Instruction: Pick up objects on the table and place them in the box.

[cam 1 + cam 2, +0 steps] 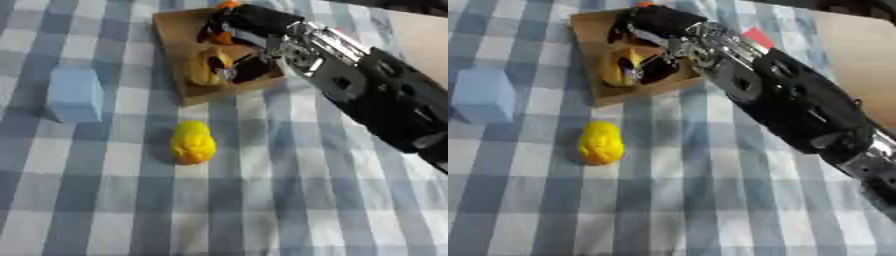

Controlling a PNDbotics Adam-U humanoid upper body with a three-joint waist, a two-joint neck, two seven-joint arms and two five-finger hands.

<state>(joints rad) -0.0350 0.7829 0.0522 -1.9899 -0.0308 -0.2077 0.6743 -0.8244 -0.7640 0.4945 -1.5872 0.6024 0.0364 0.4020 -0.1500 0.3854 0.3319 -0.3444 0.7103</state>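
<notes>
An open cardboard box (179,40) lies at the far middle of the checked cloth. My right arm (789,100) comes in from the right, and its hand (248,26) is down inside the box. Its dark fingers (247,68) curl around a yellow object (203,67) that sits low in the box. Something orange (222,37) shows under the palm, partly hidden. A yellow, rounded toy (192,142) lies on the cloth in front of the box. A pale blue block (74,94) stands to the left. My left hand does not show.
A small red thing (757,36) peeks out behind my right forearm. A bare tan surface (859,55) borders the cloth at the far right. An orange bit (229,4) sits at the box's far edge.
</notes>
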